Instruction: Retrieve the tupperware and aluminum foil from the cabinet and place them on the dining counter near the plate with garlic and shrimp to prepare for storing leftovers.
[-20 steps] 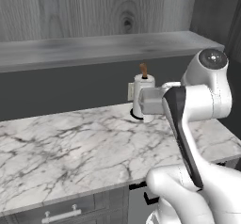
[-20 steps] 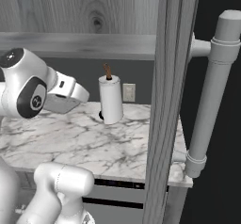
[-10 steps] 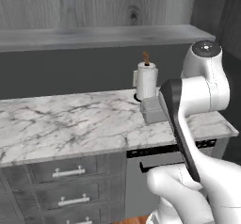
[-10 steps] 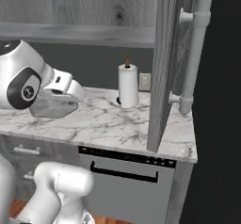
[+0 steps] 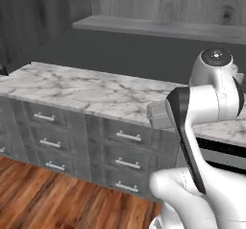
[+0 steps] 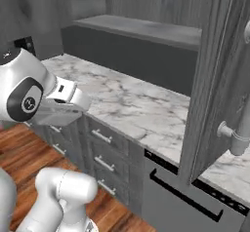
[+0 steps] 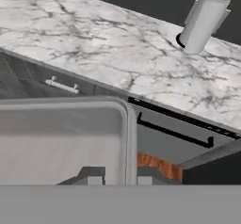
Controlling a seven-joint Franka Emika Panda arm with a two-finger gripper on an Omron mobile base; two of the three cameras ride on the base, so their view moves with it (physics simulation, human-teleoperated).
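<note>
1. Holding the tupperware: your gripper has its two dark fingertips straddling the container's rim wall, clamped on it. The tray sits directly ahead of the hand, clear of the counter, seen also as a grey slab at the wrist in the left base view.
2. Handling judgement: thin grey plastic, light and fairly stiff, but smooth. An edge grip lets it tilt, so carry it level and avoid sharp turns.
3. Below the hand: grey drawer units with bar handles, a dark appliance front and a wood floor.
4. Next out: marble worktop, with a paper towel roll standing upright near its back.
5. Farthest: the cabinet shelf board, its door swung open.
6. Aluminum foil not located; it is not yet fetched.
</note>
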